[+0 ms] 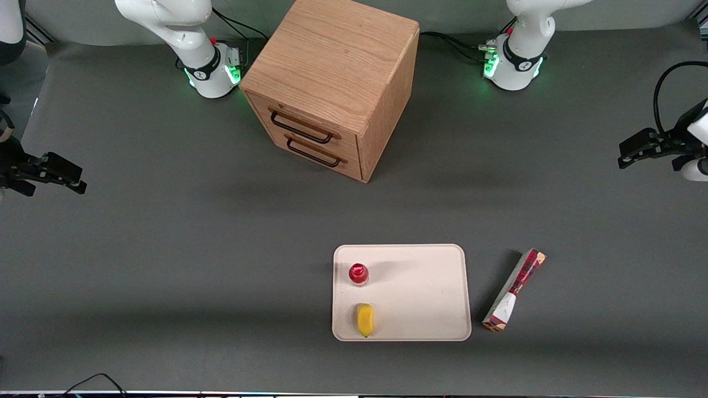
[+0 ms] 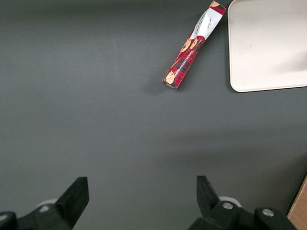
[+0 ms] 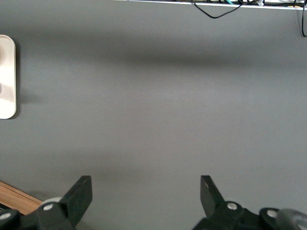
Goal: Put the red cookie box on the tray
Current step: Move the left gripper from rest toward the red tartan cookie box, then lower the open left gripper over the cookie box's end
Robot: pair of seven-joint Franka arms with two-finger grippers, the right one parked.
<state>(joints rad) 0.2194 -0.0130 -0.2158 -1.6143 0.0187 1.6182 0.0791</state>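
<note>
Front view: gripper point(image 1: 628, 155) apparently far above red cookie box point(image 1: 514, 290)

Wooden 2-drawer cabinet point(image 1: 332, 83): light oak, dark wire handles, stands on grey table mat point(image 1: 166, 249), turned at an angle. Small round bottle w/ red cap point(image 1: 358, 273): upright. Yellow oblong item point(image 1: 365, 319): lying flat, nearer front camera than bottle, apart from it.

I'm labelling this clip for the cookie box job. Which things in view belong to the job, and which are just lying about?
Part of the job:
- red cookie box, on the table beside the tray
- tray
- left gripper, open, well above the table, away from the box

Just lying about:
- red-capped bottle, on the tray
- yellow object, on the tray
- wooden two-drawer cabinet
</note>
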